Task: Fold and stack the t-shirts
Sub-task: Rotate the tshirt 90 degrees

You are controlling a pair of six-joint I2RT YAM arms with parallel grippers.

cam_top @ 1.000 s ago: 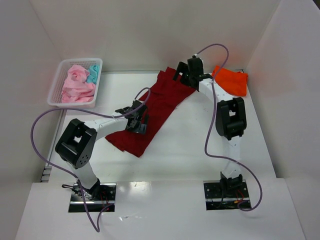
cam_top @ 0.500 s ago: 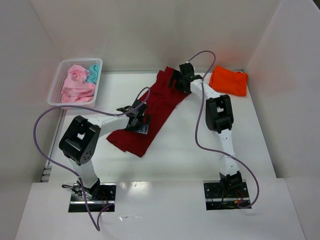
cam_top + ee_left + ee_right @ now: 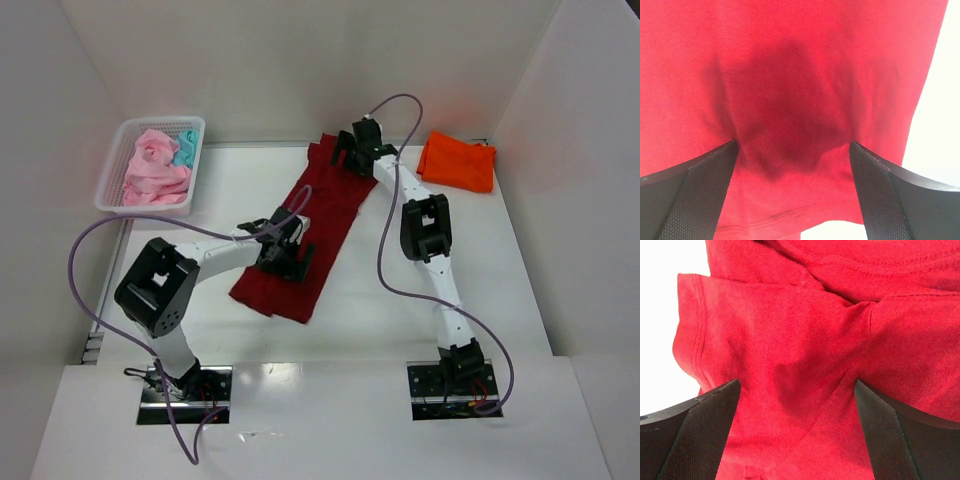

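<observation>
Garment: large dark red cloth t-shirt point(image 3: 330, 205) lies as diagonal strip mid-table. Left gripper point(image 3: 289, 257) over near end, right gripper point(image 3: 349, 155) over far end, fingers wide, nothing pinched; likely poised to grip ends for fold. Folded bright orange t-shirt point(image 3: 457, 162) waits far right.

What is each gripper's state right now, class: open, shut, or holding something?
Left gripper: open, jaws spread over the dark red t-shirt.
Right gripper: open, jaws spread over the same shirt's sleeve end.
</observation>
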